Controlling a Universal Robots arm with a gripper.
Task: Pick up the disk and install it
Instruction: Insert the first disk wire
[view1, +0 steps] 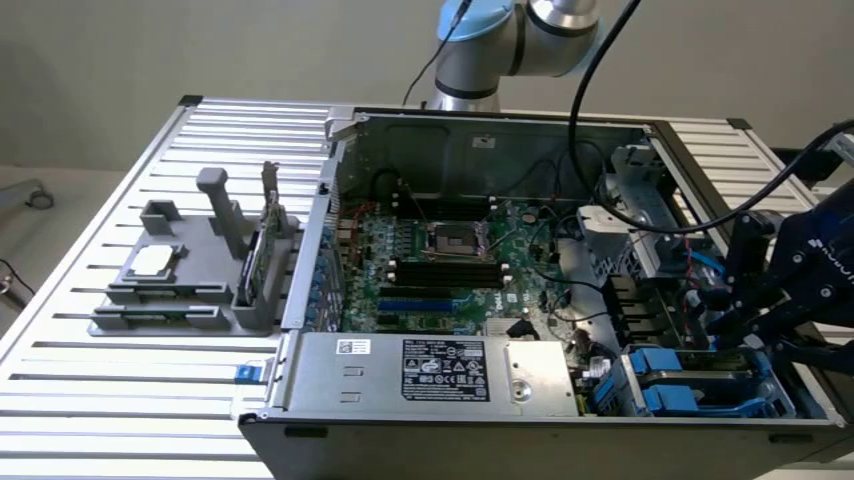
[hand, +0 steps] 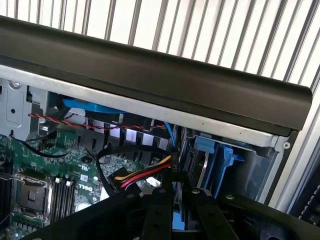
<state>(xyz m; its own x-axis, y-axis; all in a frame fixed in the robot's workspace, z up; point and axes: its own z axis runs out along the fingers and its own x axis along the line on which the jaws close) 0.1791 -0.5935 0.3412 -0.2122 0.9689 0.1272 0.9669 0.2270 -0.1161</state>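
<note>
While I hang over the open computer case (view1: 467, 128), which lies on its side on a slatted metal surface (view1: 120, 400), my fingers (view1: 750, 338) sit at about four o'clock in the exterior view. They are above the blue drive cage (view1: 667, 388) in the case's near corner. The fingers (hand: 179, 200) are drawn narrow. They pinch nothing; I see just a sliver of the blue drive cage between them in the wrist view. Just beside my fingers runs a bundle of yellow, red and black cables (hand: 145, 175).

The green motherboard (view1: 441, 250) fills the middle of the case. The silver power supply (view1: 441, 372) lies at six o'clock. Well apart, at nine o'clock on the surface, stands a grey fixture (view1: 187, 300) with a small square chip (view1: 150, 262) resting on it.
</note>
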